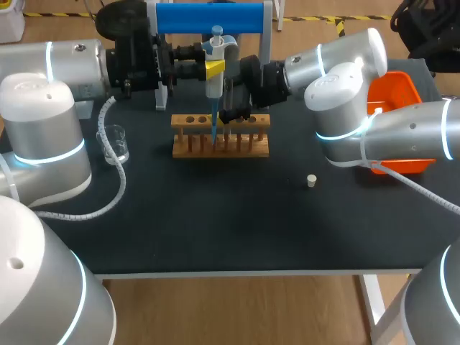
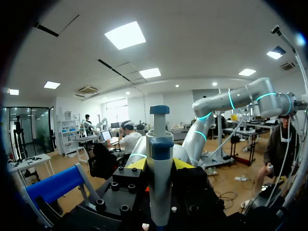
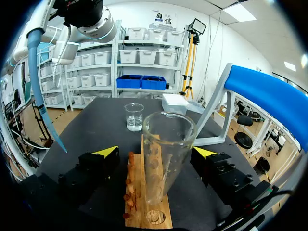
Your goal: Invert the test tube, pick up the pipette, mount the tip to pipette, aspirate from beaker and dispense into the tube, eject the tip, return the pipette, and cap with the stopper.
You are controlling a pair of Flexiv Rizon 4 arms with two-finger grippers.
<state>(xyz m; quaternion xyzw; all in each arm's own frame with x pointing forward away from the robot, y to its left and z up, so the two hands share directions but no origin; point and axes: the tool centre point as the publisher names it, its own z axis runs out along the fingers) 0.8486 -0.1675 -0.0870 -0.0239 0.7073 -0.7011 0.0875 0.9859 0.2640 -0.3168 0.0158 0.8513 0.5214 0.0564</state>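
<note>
While the left end effector (image 2: 160, 166) grips the grey-and-blue pipette (image 2: 159, 139) upright between its fingers, the long blue tip (image 3: 42, 91) is already mounted and hangs beside the right end effector (image 3: 155, 153), not over the tube's mouth. That end effector stands wide around the clear glass test tube (image 3: 161, 159), which sits mouth-up in the wooden rack (image 1: 248, 147), with a gap showing on one side. This looks like the dispensing step. I cannot tell whether the tip holds liquid. The next move calls for bringing the tip's point over the mouth. The small glass beaker (image 3: 134, 117) stands well ahead of the right end effector.
</note>
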